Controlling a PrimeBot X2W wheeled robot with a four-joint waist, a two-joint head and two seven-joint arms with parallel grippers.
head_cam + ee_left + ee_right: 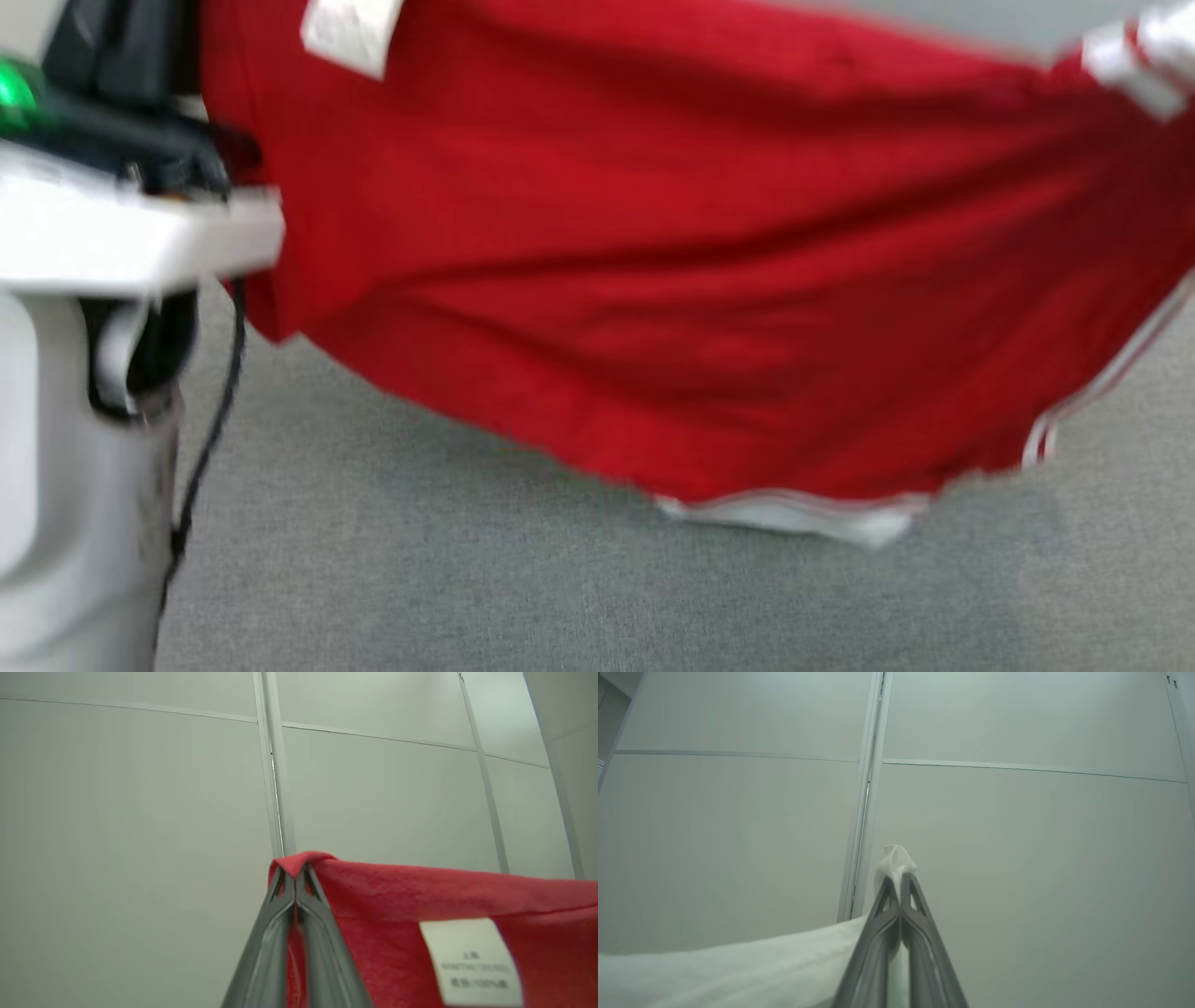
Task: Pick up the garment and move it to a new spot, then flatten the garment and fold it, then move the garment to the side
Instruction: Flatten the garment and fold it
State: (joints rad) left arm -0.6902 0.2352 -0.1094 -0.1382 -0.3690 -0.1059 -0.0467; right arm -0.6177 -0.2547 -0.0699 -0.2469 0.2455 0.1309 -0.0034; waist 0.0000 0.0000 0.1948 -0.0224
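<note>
A grey, felt-like surface point(597, 597) spreads across the lower half of the head view, from 8 o'clock round through 6 to 4. A soft shadow lies on it near 6 o'clock, under the white-trimmed lower edge of the garment point(709, 280). Blur hides whether that edge touches it.

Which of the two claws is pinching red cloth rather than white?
The left gripper: the red garment folds over its tips; the right gripper clamps white trim.

White label point(472, 961) sewn on red garment point(397, 896): three printed lines, blurred; bottom line carried "100%"; rest could not be read.
</note>
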